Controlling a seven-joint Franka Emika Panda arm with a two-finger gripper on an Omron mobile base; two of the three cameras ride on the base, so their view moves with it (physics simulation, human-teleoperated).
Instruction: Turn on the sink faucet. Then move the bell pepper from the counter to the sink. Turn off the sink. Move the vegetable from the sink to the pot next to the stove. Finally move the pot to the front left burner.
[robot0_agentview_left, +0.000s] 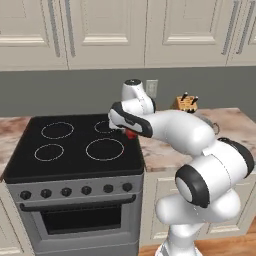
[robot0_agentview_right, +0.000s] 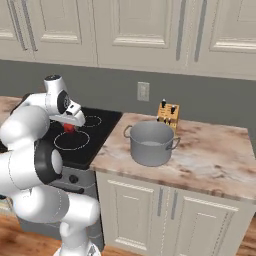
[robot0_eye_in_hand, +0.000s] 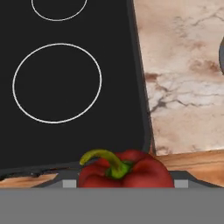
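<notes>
My gripper (robot0_agentview_left: 129, 131) is shut on the red bell pepper (robot0_agentview_left: 131, 134), holding it in the air above the right edge of the black stove (robot0_agentview_left: 75, 165). From the right base view the bell pepper (robot0_agentview_right: 69, 128) hangs under the gripper (robot0_agentview_right: 70, 125), left of the pot. In the hand view the bell pepper (robot0_eye_in_hand: 124, 172) with its green stem sits at the bottom, over the stove (robot0_eye_in_hand: 113, 113) and the counter (robot0_eye_in_hand: 183, 87). The grey pot (robot0_agentview_right: 151, 142) stands on the counter (robot0_agentview_right: 215, 160) right of the stove (robot0_agentview_right: 100, 127). The sink and faucet are out of view.
A knife block (robot0_agentview_right: 168, 114) stands behind the pot by the wall, below an outlet (robot0_agentview_right: 143, 91). The front left burner (robot0_agentview_left: 48, 152) is bare. My arm hides most of the pot in the left base view. Cream cabinets hang overhead.
</notes>
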